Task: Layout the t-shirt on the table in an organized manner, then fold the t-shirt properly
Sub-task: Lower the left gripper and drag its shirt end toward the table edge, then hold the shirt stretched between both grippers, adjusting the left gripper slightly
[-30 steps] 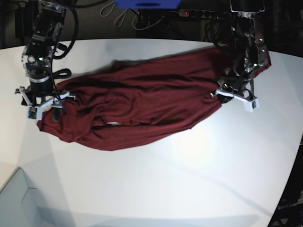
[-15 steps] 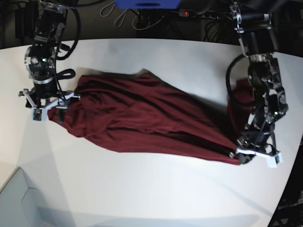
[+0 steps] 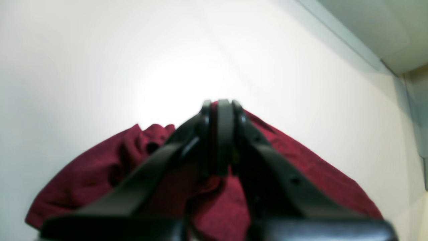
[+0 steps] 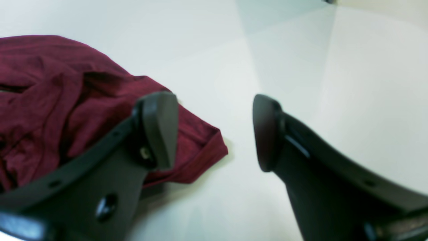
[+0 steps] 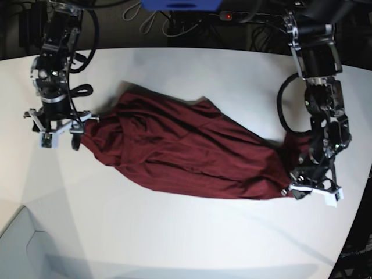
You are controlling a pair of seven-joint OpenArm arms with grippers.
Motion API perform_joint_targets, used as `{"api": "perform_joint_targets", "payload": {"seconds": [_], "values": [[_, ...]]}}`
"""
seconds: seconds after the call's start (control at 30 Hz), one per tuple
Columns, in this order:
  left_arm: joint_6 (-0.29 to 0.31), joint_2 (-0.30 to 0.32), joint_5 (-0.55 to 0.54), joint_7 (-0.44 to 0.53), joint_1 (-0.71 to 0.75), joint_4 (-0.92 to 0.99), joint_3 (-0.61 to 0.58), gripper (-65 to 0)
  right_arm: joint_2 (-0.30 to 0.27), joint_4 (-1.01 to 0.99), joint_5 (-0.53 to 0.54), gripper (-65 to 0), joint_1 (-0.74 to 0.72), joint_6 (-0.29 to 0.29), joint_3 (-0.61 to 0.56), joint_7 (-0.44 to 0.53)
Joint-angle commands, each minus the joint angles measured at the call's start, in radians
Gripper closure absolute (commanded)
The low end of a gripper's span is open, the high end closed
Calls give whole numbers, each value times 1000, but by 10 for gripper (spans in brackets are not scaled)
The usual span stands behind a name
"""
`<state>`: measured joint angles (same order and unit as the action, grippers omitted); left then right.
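The shirt [image 5: 186,160] lies on the white tabletop [image 5: 192,232], stretched in a long rumpled band that runs from the upper left of the base view down to the lower right. Its fabric is creased and bunched, wider toward the left end and narrowing toward the right

The left claw [image 5: 314,192] sits at the lower right end of the band in the base view, well above the tabletop near its curved edge. In the left wrist view its jaws are pressed together with maroon cloth gathered up between and beneath them, so it is clenched on the shirt [image 3: 234,207], with bare tabletop [image 3: 100,50] beyond the tips

The right claw [image 5: 58,136] is at the other end, at the left side of the base view, just beside the shirt's upper left corner. In the right wrist view its two dark fingers [image 4: 160,130] stand well apart with nothing between them, so it is released. One finger hangs over a folded hem edge of the shirt [image 4: 67,100], the other over bare tabletop [image 4: 367,83]. Whether the finger touches the cloth cannot be told
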<state>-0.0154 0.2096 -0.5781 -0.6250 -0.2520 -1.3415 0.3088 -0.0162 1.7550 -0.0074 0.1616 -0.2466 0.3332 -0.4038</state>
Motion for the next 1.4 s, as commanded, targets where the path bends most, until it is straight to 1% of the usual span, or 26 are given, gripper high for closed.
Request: {"api": "perform_joint_targets", "payload": {"seconds": [0.0, 0.17, 0.23, 0.27, 0.43, 0.5, 0.83, 0.97, 1.13, 1.37], "values": [[9, 12, -10, 21, -23, -8, 5, -1, -5, 7, 5, -359, -10, 2, 2, 26], [12, 14, -10, 18, -23, 10, 3, -5, -5, 0, 5, -359, -10, 2, 1, 26], [12, 14, -12, 14, -20, 10, 3, -10, -5, 0, 5, -359, -10, 2, -18, 26], [12, 14, -13, 12, -20, 10, 3, -25, -5, 1, 5, -359, -9, 2, -21, 26], [9, 11, -12, 14, -5, 10, 8, -161, -5, 1, 5, -359, -7, 2, -24, 26], [9, 7, -12, 21, 7, 9, 8, -181, -5, 1, 5, -359, -7, 2, -24, 26], [7, 7, -10, 23, 7, 13, 8, -180, -6, 1, 5, -359, -9, 2, -24, 26], [4, 15, -10, 26, 0, 84, 10, -181, -6, 1, 5, -359, -10, 2, -26, 26], [4, 15, -10, 98, -8, 152, 11, -181, -6, 1, 5, -359, -10, 2, -26, 26], [4, 17, -10, 113, -8, 158, 11, -181, -8, 1, 5, -359, -10, 2, -26, 26]]}}
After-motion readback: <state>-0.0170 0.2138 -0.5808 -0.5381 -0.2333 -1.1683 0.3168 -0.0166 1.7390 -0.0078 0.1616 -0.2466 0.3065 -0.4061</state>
